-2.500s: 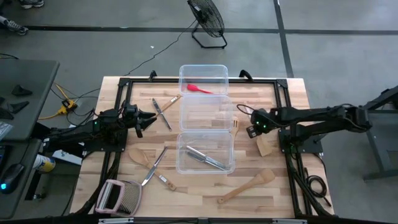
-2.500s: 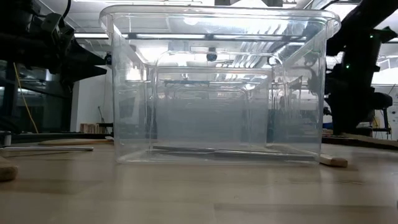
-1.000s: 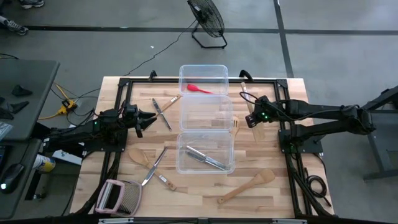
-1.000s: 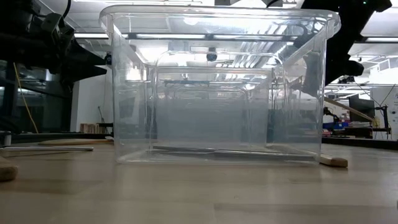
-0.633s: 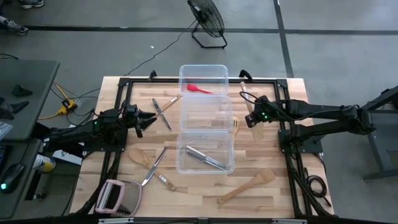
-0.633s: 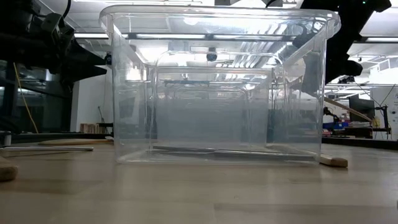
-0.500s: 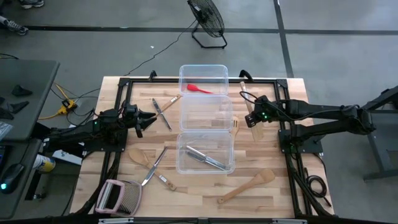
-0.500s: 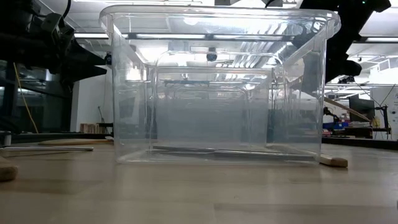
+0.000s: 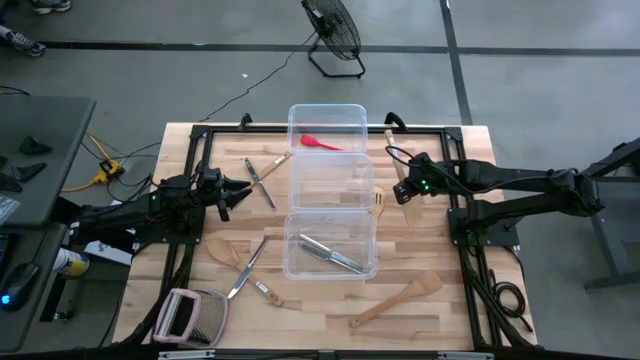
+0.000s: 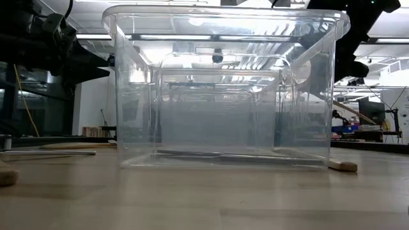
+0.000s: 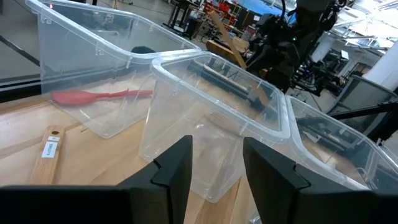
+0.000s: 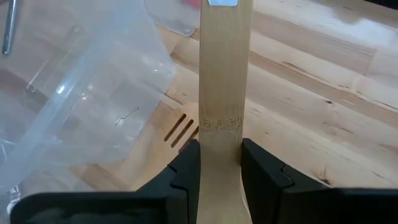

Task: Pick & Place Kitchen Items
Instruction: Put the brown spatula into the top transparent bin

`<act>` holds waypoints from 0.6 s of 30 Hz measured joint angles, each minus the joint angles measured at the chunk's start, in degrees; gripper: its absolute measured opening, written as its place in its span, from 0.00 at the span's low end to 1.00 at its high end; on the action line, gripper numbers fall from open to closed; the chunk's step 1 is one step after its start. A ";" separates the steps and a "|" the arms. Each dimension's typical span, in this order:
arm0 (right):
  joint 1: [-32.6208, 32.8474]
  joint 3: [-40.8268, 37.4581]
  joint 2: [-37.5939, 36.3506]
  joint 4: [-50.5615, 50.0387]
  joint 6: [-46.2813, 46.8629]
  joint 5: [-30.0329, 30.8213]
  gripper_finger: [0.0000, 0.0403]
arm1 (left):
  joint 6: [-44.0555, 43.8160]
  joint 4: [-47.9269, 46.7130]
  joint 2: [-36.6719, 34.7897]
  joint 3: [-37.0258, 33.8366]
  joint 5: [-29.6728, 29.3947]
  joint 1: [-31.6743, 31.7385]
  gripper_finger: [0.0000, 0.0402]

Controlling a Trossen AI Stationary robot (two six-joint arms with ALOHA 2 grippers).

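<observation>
Three clear tubs stand in a row down the table's middle: the far tub [image 9: 327, 128] holds a red utensil [image 9: 320, 143], the middle tub [image 9: 330, 182] shows nothing inside, and the near tub [image 9: 330, 245] holds silver cutlery [image 9: 330, 255]. My right gripper [image 9: 405, 190] is right of the middle tub, shut on a pale wooden spatula [image 9: 392, 150]. My left gripper [image 9: 240, 190] waits open left of the tubs, with nothing between its fingers [image 11: 177, 168]. My right gripper pinches the wooden spatula's flat handle [image 12: 221, 140] by its two narrow edges, one finger [image 12: 186, 168] on each side. The fingers slant down from the table's right side. The handle runs on past the fingertips toward the far edge; the blade end shows below the fingers, toward the near edge.
A slotted wooden spatula [image 9: 378, 200] lies beside the middle tub. Left of the tubs lie a wooden spoon [image 9: 222, 250], silver cutlery [image 9: 248, 265] and a knife [image 9: 262, 182]. Another wooden spatula [image 9: 395, 300] and a pink grater [image 9: 185, 315] lie near the front edge.
Over two seconds ago my right gripper stood nearer the table's right frame; it has since gone toward the far edge and the tubs with the wooden spatula. In the last second only my left arm has kept still.
</observation>
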 joint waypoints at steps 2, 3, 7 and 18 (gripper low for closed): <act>-0.02 0.83 0.01 -0.21 -0.69 0.36 0.20 | 0.00 0.00 0.01 -0.01 -0.01 0.01 0.36; -0.05 1.43 0.12 -0.14 -1.47 0.70 0.20 | 0.00 0.00 -0.01 0.00 -0.01 -0.01 0.36; -1.32 4.24 1.18 -1.33 -5.40 1.64 0.20 | 0.00 0.00 0.01 0.00 0.00 0.01 0.36; -5.66 14.59 7.46 -1.76 -19.50 4.06 0.20 | 0.00 0.00 0.01 0.00 -0.02 0.01 0.36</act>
